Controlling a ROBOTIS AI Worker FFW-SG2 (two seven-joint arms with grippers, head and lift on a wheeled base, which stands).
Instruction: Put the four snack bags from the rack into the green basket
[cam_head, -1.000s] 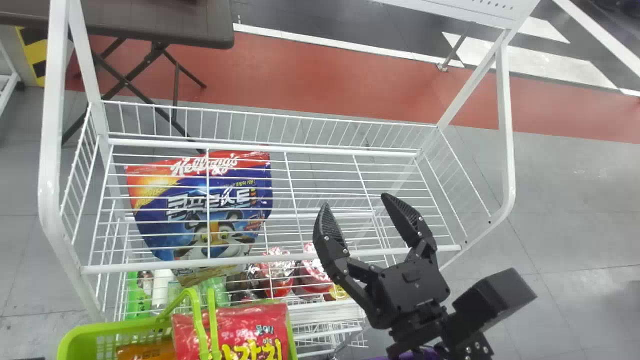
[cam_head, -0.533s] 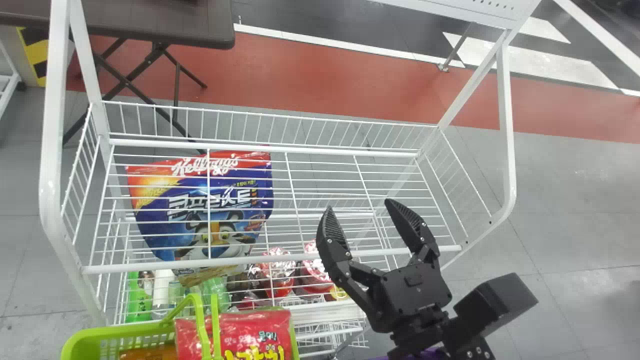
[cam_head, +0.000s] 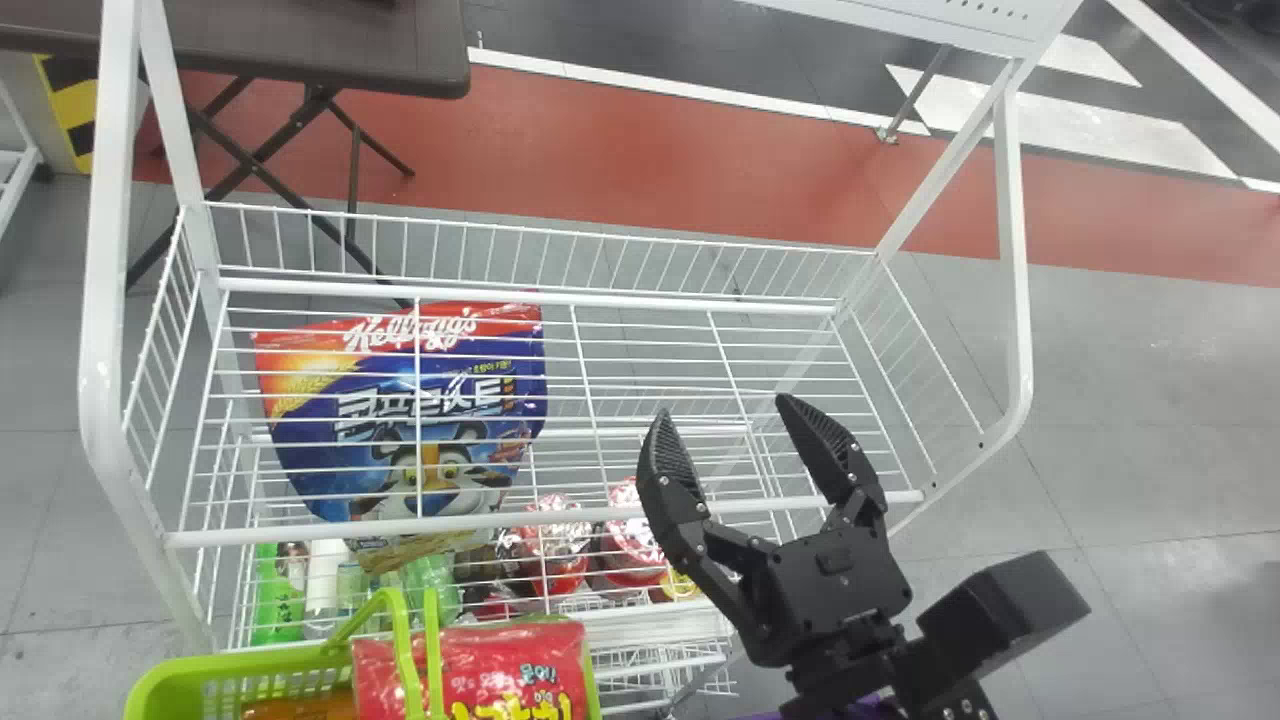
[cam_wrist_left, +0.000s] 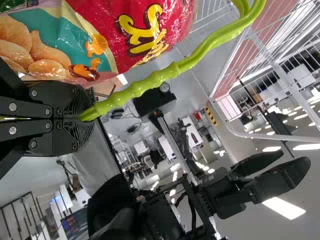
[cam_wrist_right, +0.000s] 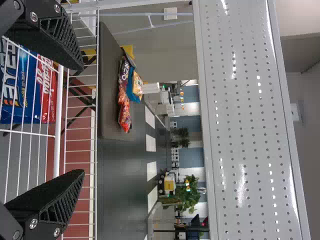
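Grey floor with a broad red band (cam_head: 650, 150) runs across the back here, and there's the brown folding table (cam_head: 330, 50) off at the far left, with a handful of colourful packets (cam_wrist_right: 125, 95) lying on its top in the right wrist view. Up front, it's the white wire rack (cam_head: 560, 521), and over its upper shelf, toward the right side, hangs the right gripper (cam_head: 724, 405), two black ridged fingers spread wide with nothing between them! Down at the near left sits the light-green plastic basket (cam_head: 240, 662), and look inside: a shiny red snack bag (cam_head: 480, 665) with yellow lettering, partly behind the handles, and just beside it an orange bag (cam_head: 300, 708), low in the basket. Over to the left wrist view, where the left gripper (cam_wrist_left: 80, 118) has its fingers closed right on the green basket handle (cam_wrist_left: 145, 86). Back at the rack, a big blue-and-red cereal bag (cam_head: 400, 430) shows through the upper shelf's wires on the left, and below lie green bottles (cam_head: 430, 585) and red, foil-topped packs (cam_head: 555, 550).
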